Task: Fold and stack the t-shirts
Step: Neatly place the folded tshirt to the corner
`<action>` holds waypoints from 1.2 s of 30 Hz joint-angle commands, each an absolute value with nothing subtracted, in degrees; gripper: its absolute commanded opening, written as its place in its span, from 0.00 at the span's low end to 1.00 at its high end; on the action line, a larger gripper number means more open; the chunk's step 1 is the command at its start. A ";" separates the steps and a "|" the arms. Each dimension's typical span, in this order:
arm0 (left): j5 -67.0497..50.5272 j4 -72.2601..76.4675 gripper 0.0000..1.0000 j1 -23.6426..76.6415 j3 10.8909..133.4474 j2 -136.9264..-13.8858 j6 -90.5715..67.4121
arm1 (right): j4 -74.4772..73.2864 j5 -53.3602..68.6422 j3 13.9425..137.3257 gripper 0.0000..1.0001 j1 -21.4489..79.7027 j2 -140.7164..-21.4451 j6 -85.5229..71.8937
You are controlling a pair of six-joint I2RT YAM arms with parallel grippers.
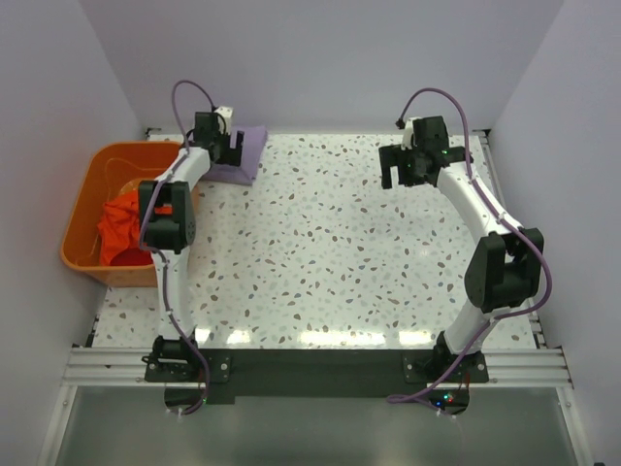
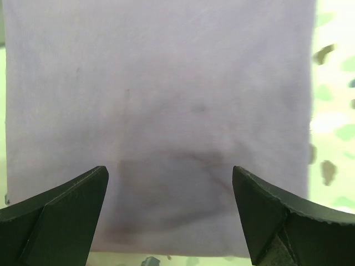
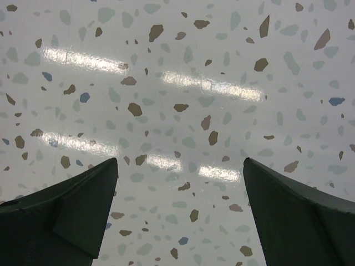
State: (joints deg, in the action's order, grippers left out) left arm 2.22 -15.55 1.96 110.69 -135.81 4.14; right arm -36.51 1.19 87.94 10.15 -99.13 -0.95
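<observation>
Two arms, two t-shirts, one basket. My left pincer (image 2: 169, 173) hangs with its jaws wide and holding nothing. Directly beneath it, the lavender t-shirt (image 2: 161, 83) lies flat on the bench (image 1: 330, 243) as a smooth folded rectangle. The cloth fills the whole gap between my fingers and runs past both on either side. Its near edge shows just under my fingertips (image 2: 83, 188), and it seems to run lengthwise forward, away from me, though the far end is cut off. My right pincer (image 3: 180, 163) is also wide and empty, with only bare speckled bench under it, well apart from either shirt. From above, the orange-red t-shirt (image 1: 118, 228) sits crumpled inside the orange basket (image 1: 80, 209), behind my left pincer and off to its left, beside that arm's elbow. It is a loose heap, so I can name no long axis for it. I judge that this shirt is the one left to fold. My left pincer is much the nearer, since the right would have to cross the whole bench. The reach calls for drawing back and swinging left over the basket's rim. Count: one lavender shirt folded, one orange-red shirt unfolded.
</observation>
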 commanded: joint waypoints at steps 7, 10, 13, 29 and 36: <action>-11.59 -12.04 0.70 9.48 110.74 -129.90 7.74 | -37.18 2.11 88.15 0.99 10.02 -97.38 -0.53; -12.91 -13.00 0.45 10.63 111.53 -131.83 5.55 | -37.09 2.02 88.24 0.98 10.02 -97.38 -0.53; -14.24 -15.63 0.33 10.81 113.81 -134.99 2.39 | -36.91 1.93 87.89 0.99 10.02 -97.29 -0.53; -0.97 -19.95 0.35 9.67 120.58 -144.57 -3.25 | -36.74 1.85 87.10 0.99 10.02 -96.86 -0.62; 1.85 -20.39 0.38 8.97 123.66 -146.16 -3.16 | -36.83 1.67 87.19 0.99 9.93 -96.77 -0.62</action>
State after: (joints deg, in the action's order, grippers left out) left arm -1.41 -18.61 10.39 121.45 -144.90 -2.42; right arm -36.60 1.21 87.39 10.15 -99.13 -0.89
